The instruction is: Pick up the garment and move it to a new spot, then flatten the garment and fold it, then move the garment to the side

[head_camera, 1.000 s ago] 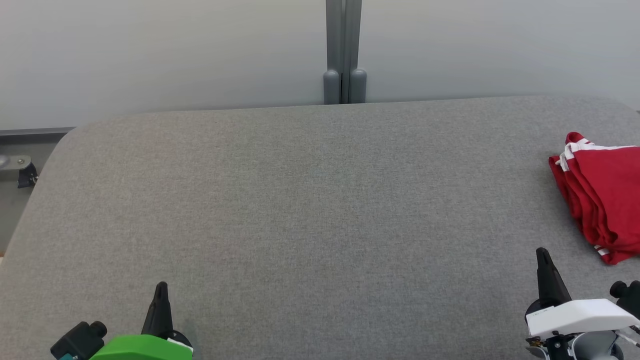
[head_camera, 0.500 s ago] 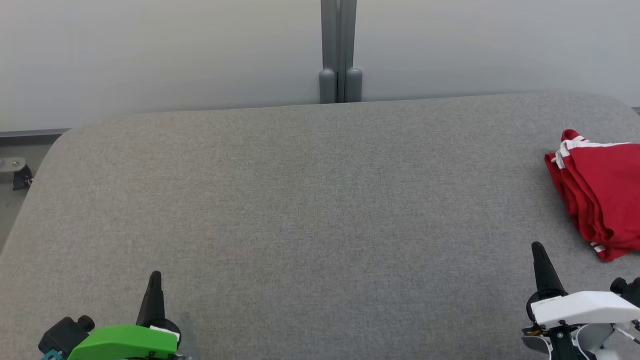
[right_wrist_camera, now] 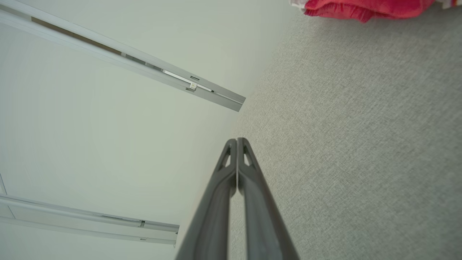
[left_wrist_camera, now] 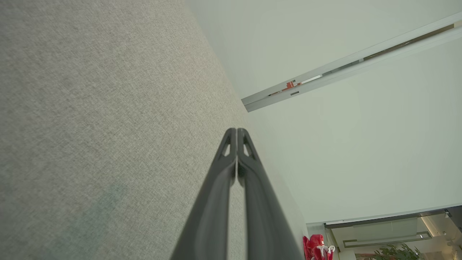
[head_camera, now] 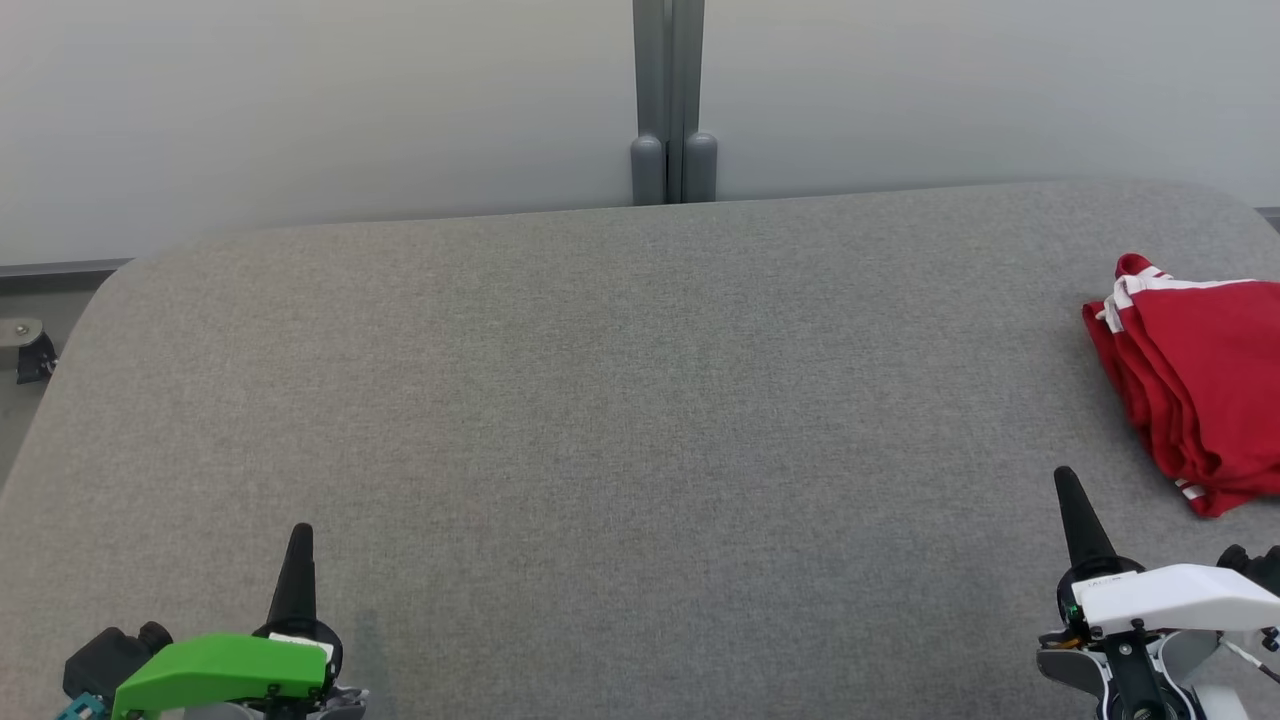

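Observation:
The garment [head_camera: 1205, 380] is a folded red piece with white stripes, lying at the right edge of the grey table [head_camera: 620, 400]. The same red cloth shows at the top of the right wrist view, garment [right_wrist_camera: 364, 7], and small at the bottom of the left wrist view, garment [left_wrist_camera: 317, 247]. My left gripper [head_camera: 299, 535] is at the lower left, shut and holding nothing. At the lower right my right gripper [head_camera: 1064, 478] is shut too, empty, a short way in front of the garment. Both wrist views show the fingers pressed together, left gripper [left_wrist_camera: 236, 130] and right gripper [right_wrist_camera: 236, 140].
A pale wall with a grey post [head_camera: 668, 100] stands behind the table's far edge. A small metal fitting [head_camera: 30, 350] sits beyond the table's left side. The table's corners are rounded.
The whole head picture has shifted left and up a little, so the camera has moved. Both grippers have crept slightly up the view. The garment lies as before.

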Motion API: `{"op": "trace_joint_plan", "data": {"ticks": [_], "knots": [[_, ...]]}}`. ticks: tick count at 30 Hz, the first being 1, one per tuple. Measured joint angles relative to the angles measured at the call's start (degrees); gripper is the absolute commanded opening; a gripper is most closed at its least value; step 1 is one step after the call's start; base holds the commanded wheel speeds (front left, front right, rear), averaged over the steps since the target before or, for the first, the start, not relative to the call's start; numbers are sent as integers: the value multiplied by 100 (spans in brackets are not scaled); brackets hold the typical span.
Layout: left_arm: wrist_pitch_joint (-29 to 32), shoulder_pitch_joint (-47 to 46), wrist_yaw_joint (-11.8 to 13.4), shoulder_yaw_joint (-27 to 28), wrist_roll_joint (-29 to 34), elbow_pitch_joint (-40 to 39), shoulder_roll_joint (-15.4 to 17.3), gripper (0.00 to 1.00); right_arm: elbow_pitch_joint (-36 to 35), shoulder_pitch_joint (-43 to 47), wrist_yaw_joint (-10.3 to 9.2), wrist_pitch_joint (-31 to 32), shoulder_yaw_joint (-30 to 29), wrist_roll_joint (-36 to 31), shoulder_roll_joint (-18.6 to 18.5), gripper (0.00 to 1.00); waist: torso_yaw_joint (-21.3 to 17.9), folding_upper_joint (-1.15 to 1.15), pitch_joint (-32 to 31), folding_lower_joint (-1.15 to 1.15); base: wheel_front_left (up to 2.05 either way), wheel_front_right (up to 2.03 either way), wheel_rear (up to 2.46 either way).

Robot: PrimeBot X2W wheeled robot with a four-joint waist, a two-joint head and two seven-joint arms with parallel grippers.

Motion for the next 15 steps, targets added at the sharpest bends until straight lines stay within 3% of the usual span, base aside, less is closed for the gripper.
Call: {"op": "trace_joint_plan", "data": {"ticks": [15], "knots": [[220,-161,-81,137,-764,-15,1,0,42,-129,-3,209,14,880,-3,0,-62,0,20,0,0,0,0]]}}
